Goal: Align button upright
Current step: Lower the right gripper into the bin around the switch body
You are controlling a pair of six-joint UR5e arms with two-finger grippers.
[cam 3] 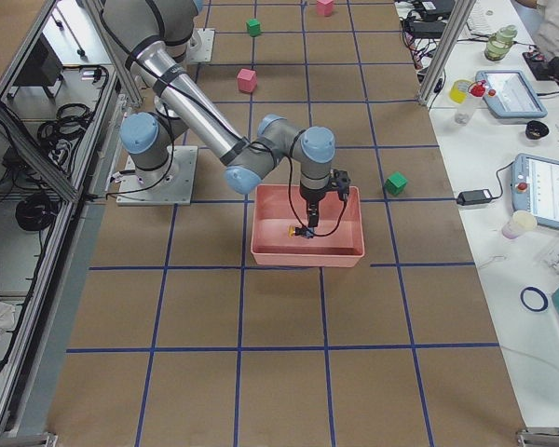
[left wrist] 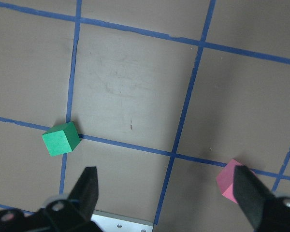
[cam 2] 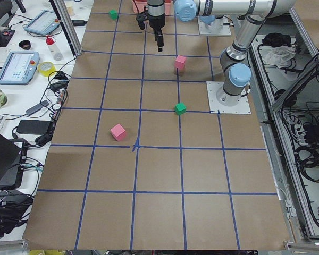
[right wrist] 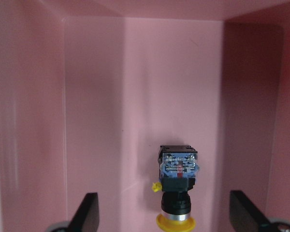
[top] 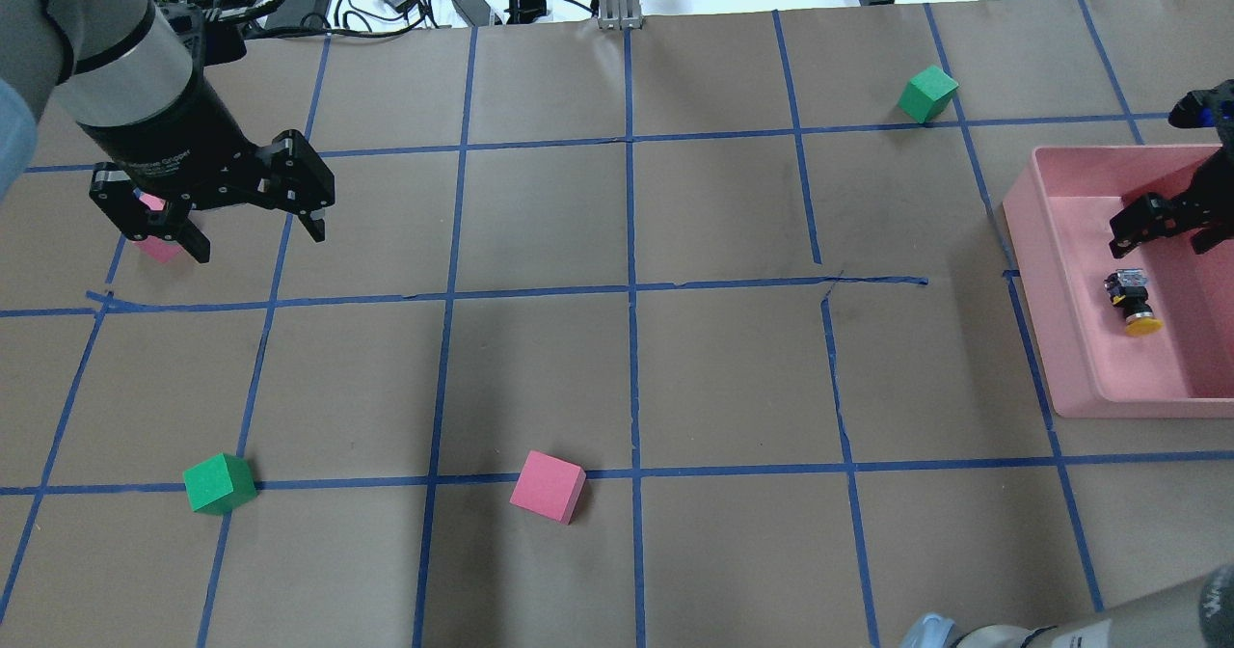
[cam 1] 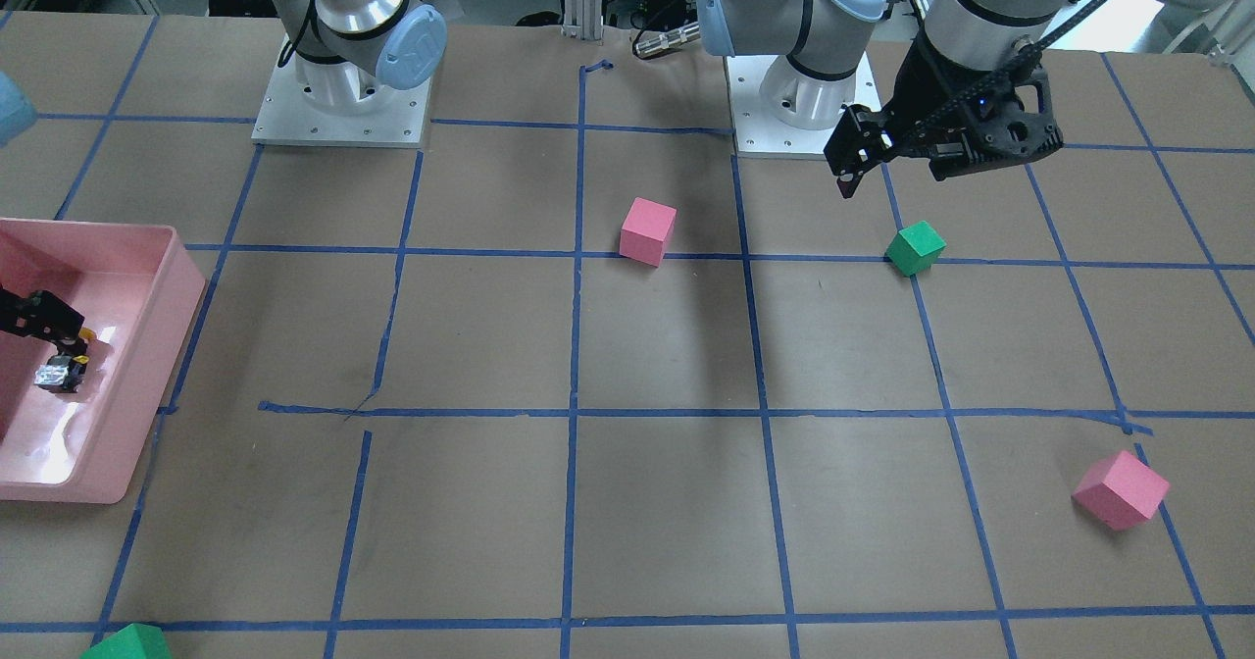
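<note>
The button [top: 1133, 301] lies on its side on the floor of the pink bin [top: 1070, 339]. Its yellow cap points toward the robot and its silvery-blue base points away. My right gripper [top: 1171, 224] is open inside the bin, just above the button and not touching it. In the right wrist view the button [right wrist: 178, 186] lies between and just ahead of the spread fingers [right wrist: 89, 212]. My left gripper [top: 253, 233] is open and empty, held above the table far on the other side, over a bare spot.
A green cube [top: 220, 483] and a pink cube [top: 548, 486] sit near the robot's side. Another green cube [top: 927, 94] sits far, beside the bin. The bin walls [right wrist: 34, 121] stand close on both sides of the right gripper.
</note>
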